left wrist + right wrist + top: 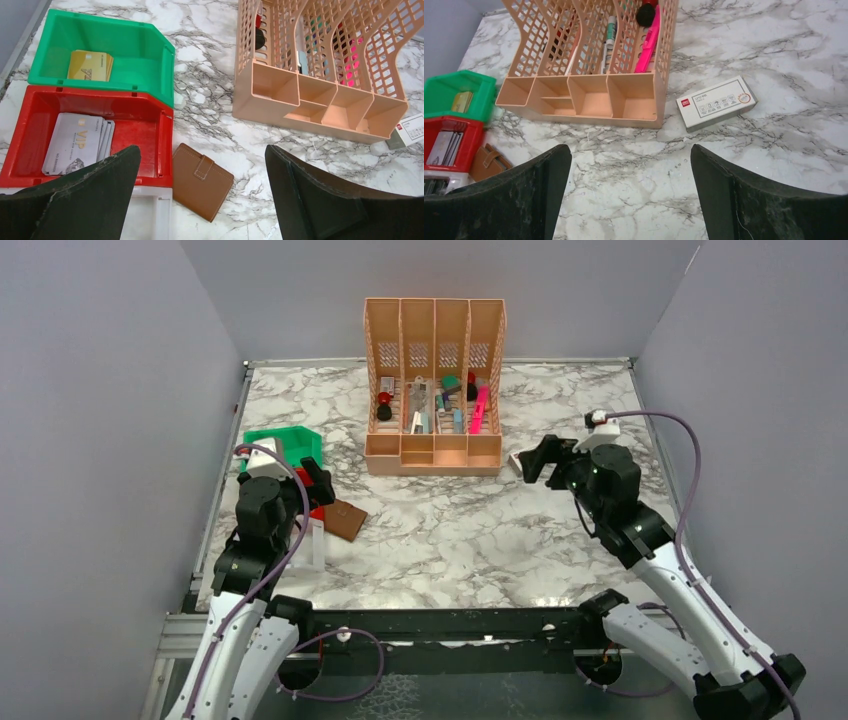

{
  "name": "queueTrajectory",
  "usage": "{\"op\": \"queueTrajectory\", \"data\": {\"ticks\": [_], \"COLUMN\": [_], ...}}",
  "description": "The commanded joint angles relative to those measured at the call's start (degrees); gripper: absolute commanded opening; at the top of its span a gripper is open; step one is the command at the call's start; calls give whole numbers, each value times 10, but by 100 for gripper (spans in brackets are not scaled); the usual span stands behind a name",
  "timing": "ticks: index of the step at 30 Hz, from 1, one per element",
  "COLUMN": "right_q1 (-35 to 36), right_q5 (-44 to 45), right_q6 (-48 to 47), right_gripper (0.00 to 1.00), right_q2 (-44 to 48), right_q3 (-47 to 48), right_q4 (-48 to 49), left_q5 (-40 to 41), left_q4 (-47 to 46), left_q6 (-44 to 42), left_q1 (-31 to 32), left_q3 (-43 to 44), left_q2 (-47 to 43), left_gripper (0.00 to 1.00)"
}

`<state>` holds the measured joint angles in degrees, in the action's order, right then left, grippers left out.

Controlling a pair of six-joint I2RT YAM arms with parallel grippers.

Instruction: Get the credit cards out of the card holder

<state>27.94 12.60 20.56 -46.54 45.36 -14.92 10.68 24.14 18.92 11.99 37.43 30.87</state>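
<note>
Marble tabletop (470, 530) gives room between our spread left gripper (202, 152) and spread right gripper (630, 150); card holder (200, 180) lies beside red bin (150, 105).

The closed card holder (201, 180) lies beside the red bin (142, 107), which holds credit cards (75, 142).

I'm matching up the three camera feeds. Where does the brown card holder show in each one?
Top external: the card holder lies left of centre, in the lower half.
Left wrist: bottom centre, closed, right beside the red bin.
Right wrist: far left, low, partly cut off.
Shared landmark: the peach organizer, beyond and to the right of the holder in every view.
</note>
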Motion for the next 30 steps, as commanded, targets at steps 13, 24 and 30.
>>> {"op": "queueTrajectory", "data": {"ticks": [13,24,30], "right_q1": [-184,-106,-36], "right_q5": [-366,-340,-194], "right_q6": [69,-5,-23], "right_gripper": [99,99,100], "right_q2": [-13,-253,-356], "right_q3": [-45,133,225], "right_q4": [22,-45,-57], "left_q5": [-34,-183,-155], "left_q4": [10,29,16], "left_q6": [-6,-76,-113], "left_q1": [19,23,23], "left_q3": [44,175,190], "left_q2": [55,338,356], "left_gripper": [99,99,99]}}
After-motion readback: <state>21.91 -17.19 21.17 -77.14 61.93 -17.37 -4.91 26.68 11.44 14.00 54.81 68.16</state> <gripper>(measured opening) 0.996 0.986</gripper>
